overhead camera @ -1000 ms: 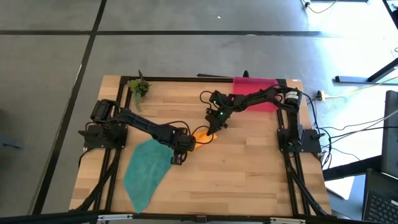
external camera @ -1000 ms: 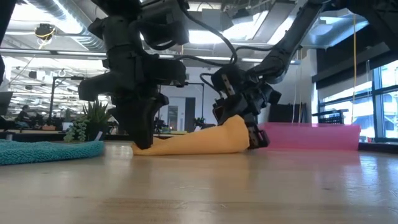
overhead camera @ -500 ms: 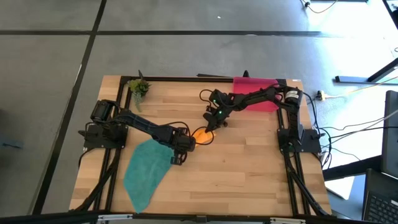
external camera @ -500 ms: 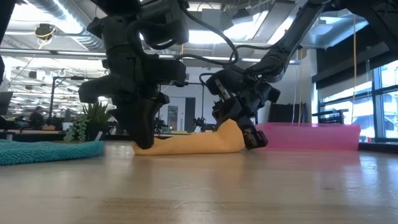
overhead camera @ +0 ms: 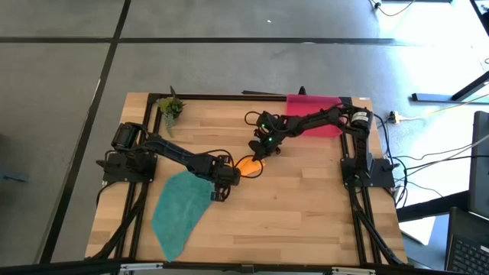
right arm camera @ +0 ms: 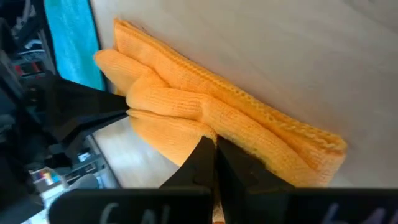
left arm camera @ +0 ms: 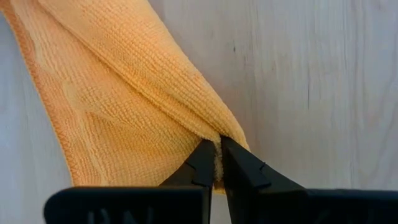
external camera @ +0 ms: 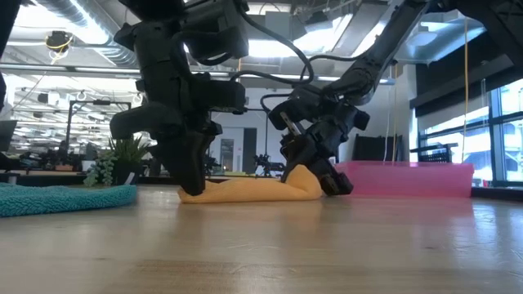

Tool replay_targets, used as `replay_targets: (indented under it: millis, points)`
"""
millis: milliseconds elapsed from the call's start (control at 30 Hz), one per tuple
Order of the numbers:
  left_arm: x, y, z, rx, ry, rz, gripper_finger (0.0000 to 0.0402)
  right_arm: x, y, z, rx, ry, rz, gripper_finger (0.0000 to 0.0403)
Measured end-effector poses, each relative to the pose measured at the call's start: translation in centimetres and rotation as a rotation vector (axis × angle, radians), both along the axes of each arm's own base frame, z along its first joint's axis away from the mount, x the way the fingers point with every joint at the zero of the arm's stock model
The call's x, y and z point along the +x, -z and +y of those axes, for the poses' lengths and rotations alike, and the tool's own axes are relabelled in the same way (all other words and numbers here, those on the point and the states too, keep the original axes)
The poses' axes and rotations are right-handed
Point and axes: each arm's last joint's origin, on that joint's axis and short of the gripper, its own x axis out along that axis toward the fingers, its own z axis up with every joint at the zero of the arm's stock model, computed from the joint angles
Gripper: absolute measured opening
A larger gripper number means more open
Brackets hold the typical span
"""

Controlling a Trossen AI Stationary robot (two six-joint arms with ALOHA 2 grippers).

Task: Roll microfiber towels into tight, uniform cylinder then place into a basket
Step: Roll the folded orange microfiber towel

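- My left gripper (left arm camera: 217, 163) is pinched tight on one end of the orange towel (overhead camera: 247, 166), mid-table.
- My right gripper (right arm camera: 214, 155) is clamped on the other end, so the towel's bunched between my two hands.
- Teal towel (overhead camera: 178, 208) lies flat by my left arm.
- Basket (overhead camera: 315, 112) sits at the far right corner.

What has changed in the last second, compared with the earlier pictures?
The right pincer, shut on the orange towel, lowered the end that it holds nearly to the table, so the roll lies flatter. The left pincer kept its grip on the other end. The teal towel and the basket stayed.
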Motion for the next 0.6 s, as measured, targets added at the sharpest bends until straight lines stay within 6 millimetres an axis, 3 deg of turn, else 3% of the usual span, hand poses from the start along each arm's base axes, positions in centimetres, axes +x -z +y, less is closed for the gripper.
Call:
replay_targets:
  millis: [200,600]
  points:
    - [0.2,-0.2,0.0,-0.006,-0.026,-0.002,0.0017,0.1,0.1,0.8,-0.042,-0.032,0.018,0.0007]
    - [1.7,-2.9,0.2,-0.047,-0.033,0.012,0.0013,0.3,0.2,1.4,-0.076,-0.045,0.036,0.0007]
